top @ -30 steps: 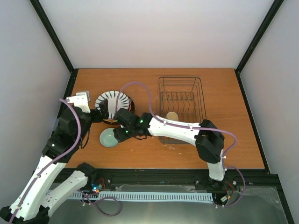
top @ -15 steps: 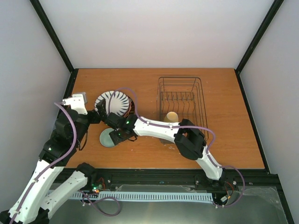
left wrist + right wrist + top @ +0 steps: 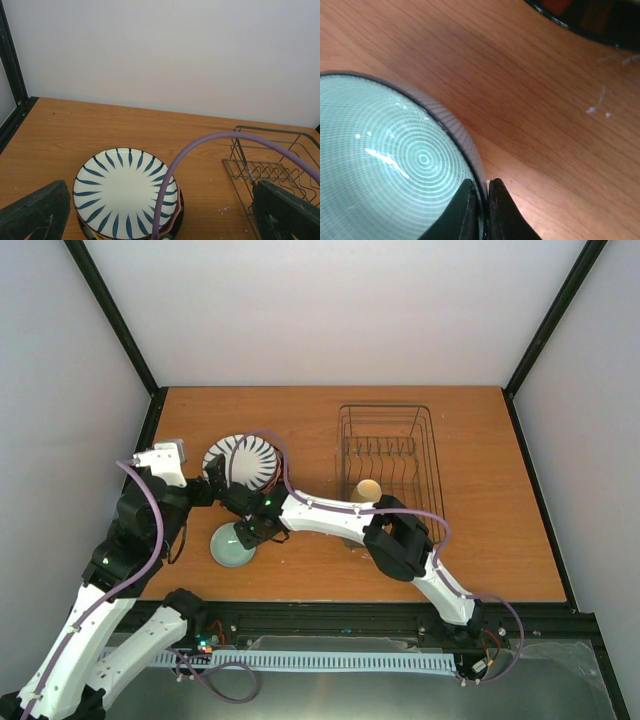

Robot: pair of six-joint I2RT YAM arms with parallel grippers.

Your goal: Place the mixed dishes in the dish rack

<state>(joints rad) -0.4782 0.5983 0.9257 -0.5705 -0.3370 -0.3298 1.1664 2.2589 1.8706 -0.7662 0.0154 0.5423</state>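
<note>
Right gripper [image 3: 481,207] pinches the rim of the pale green round ceramic bowl [image 3: 395,160] — one finger inside, one outside; left gripper [image 3: 160,212] gapes wide, empty, just beyond that bowl.

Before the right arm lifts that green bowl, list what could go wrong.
1. The right hand pinches only the thin rim of the pale green bowl; it could tilt or slip out when lifted.
2. The right arm's purple cable loops over the striped plate stack beside it; it might snag.
3. The pale yellow mug already sits in the dish rack; the bowl could knock it going in.
</note>
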